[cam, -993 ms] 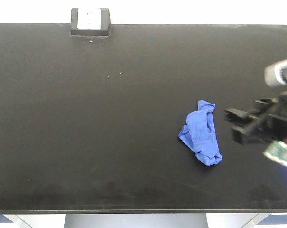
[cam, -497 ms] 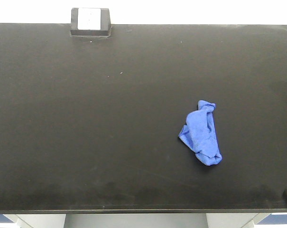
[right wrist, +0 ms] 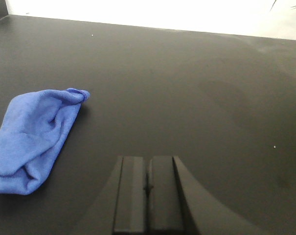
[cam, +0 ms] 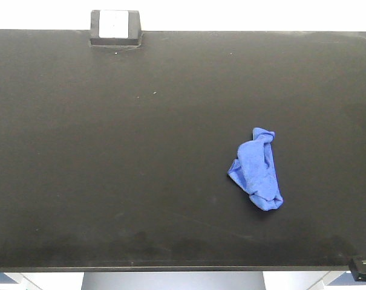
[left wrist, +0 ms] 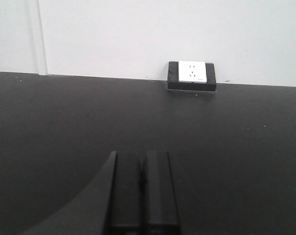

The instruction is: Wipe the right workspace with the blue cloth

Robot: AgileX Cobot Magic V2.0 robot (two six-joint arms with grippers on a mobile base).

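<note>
The blue cloth (cam: 258,170) lies rumpled on the black benchtop of the right workspace (cam: 140,151), right of centre. The right wrist view has the blue cloth (right wrist: 33,139) at its left edge. My right gripper (right wrist: 148,159) is shut with nothing between its fingers, low over the bench to the right of the cloth and apart from it. Only a small black part of that arm (cam: 364,266) shows at the front view's bottom right corner. My left gripper (left wrist: 142,154) is shut and empty over bare bench, facing the back wall.
A small black box with a white top (cam: 115,28) sits at the bench's back edge, left of centre; the left wrist view has this box (left wrist: 192,75) against the white wall. The bench's front edge (cam: 170,268) runs along the bottom.
The right arm has drawn back from beside the cloth, out of the front view toward the bottom right corner. The cloth has not moved.
</note>
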